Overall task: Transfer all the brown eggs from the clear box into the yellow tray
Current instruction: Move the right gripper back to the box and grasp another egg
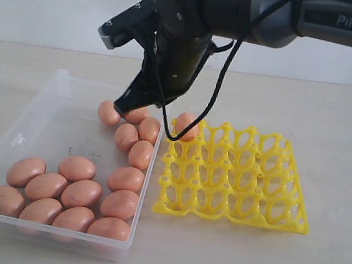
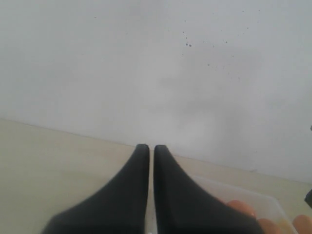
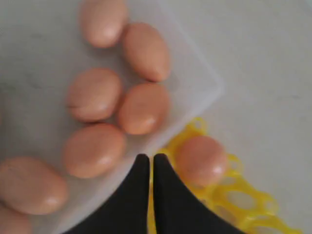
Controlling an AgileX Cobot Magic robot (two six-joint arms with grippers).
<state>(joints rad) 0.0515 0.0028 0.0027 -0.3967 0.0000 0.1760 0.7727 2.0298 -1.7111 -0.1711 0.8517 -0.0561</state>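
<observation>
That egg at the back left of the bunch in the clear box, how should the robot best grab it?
Probably from straight above, pinching the egg across its narrower width. It lies on its side on the box floor with its rounded top exposed, and bare floor on its left leaves room to reach down. A neighbouring egg crowds its right side.

Your pale table (image 1: 347, 130) bore the clear box (image 1: 5, 141) beneath your right pincer (image 1: 122, 107), and the yellow tray (image 1: 230, 216) near that pincer's tip.
</observation>
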